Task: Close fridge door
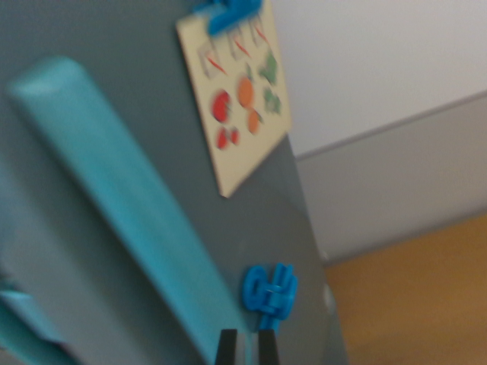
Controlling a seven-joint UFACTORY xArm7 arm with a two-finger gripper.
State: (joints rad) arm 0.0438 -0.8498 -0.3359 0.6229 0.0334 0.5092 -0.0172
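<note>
The grey fridge door (114, 91) fills the wrist view's left and middle, seen close and tilted. A long teal handle (122, 205) runs diagonally across it. My gripper (247, 346) shows at the bottom edge as two dark fingertips with a narrow gap, still short of the door, near the handle's lower end. Nothing is visibly held between them. The picture is blurred.
A cream card (236, 99) with fruit pictures hangs on the door under a blue clip (228, 11). A blue magnet (270, 293) sits just above my fingertips. A white wall (380, 68), grey baseboard (396, 182) and wooden floor (418, 296) lie on the wrist view's right.
</note>
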